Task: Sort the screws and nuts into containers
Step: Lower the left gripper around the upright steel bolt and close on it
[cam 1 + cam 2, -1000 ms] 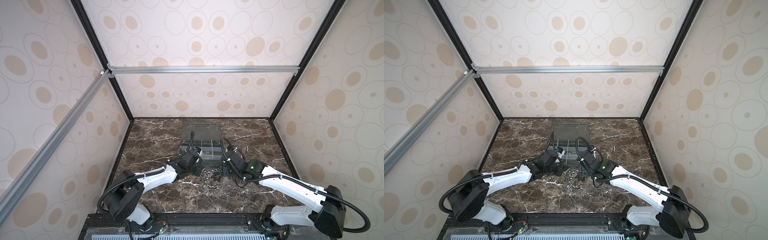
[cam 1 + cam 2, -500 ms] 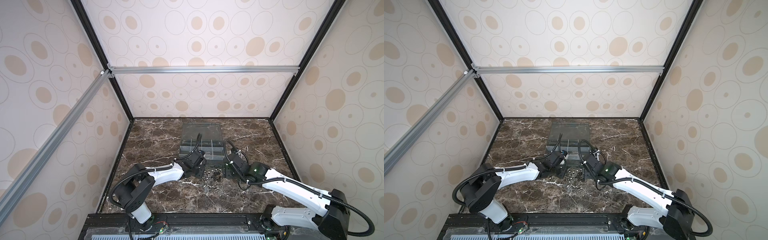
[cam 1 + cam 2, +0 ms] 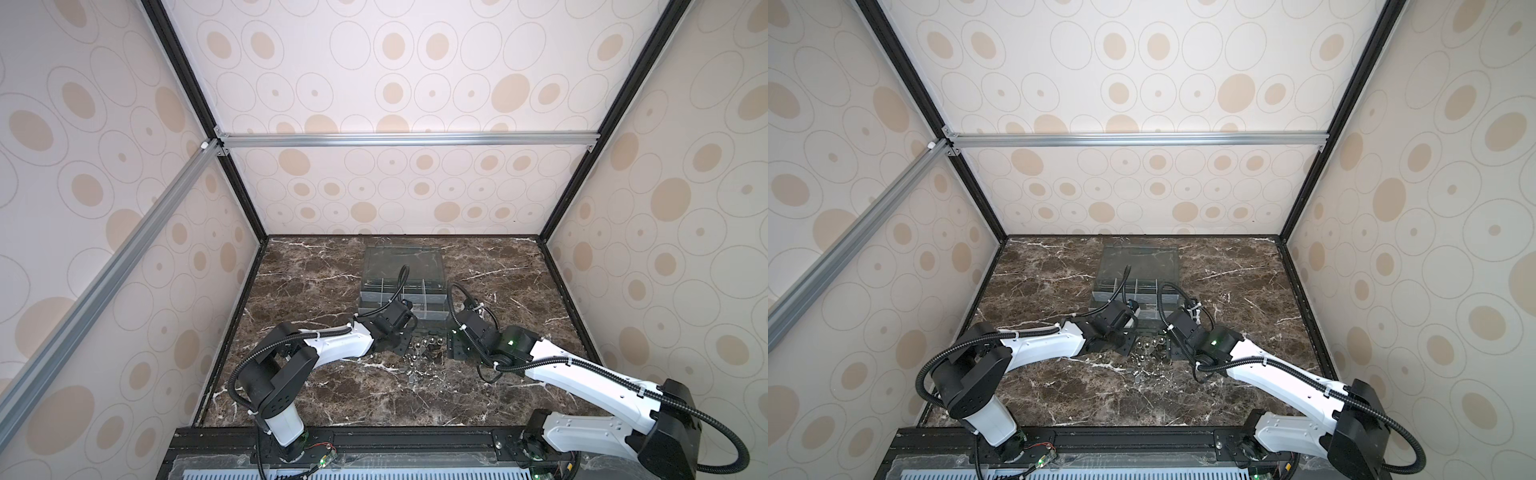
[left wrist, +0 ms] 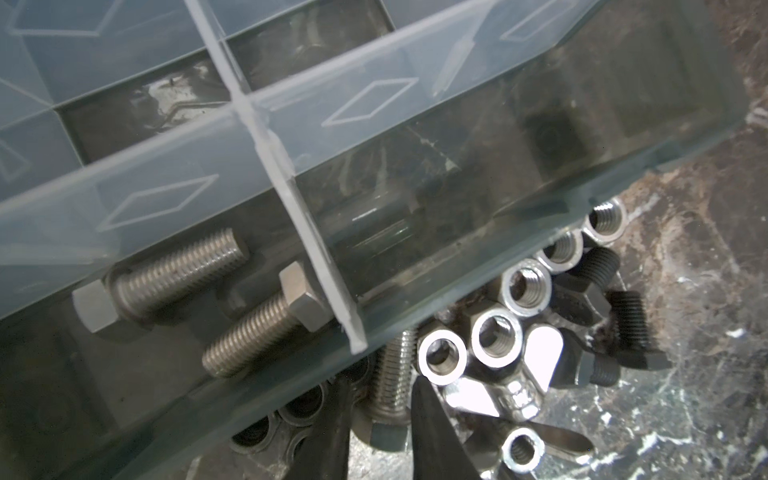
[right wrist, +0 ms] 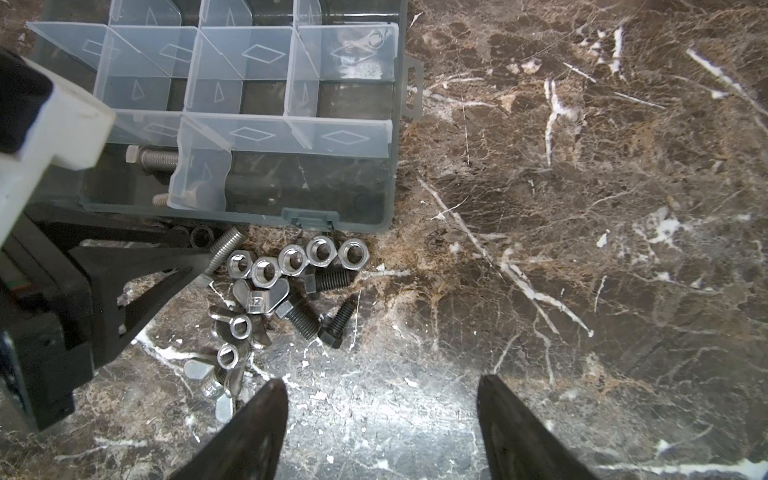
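Clamped on a silver screw [image 4: 392, 365] lying hard against the organizer box [image 4: 478, 266], the left gripper [image 4: 380, 399] may slip and scatter adjacent nuts [image 4: 496, 334]; the right gripper [image 5: 382, 384] hangs with jaws apart.

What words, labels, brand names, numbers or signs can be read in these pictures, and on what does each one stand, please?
No word, brand or number can be read anywhere.
Wing nut: a raised mark on its hub, too small and blurred to read.
Clear dividers of the organizer box: outlined diamonds and triangles only, no lettering.
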Controlling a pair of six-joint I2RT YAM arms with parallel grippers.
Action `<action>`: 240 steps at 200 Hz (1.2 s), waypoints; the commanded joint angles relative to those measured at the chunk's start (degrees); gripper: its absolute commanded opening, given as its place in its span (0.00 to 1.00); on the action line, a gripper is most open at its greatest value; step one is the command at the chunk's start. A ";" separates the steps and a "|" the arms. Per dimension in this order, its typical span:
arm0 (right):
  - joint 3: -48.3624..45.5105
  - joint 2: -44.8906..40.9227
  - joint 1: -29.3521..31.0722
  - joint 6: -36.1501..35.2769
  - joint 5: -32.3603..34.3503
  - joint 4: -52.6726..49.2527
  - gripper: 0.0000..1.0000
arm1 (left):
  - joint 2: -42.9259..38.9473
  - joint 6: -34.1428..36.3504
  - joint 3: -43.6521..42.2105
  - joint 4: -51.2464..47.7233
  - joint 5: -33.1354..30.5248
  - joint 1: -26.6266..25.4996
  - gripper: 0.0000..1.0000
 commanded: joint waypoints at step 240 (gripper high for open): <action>-4.00 -3.80 0.01 4.30 -2.15 -0.85 0.75 | -10.40 2.56 -5.20 -9.21 -2.88 -1.60 0.25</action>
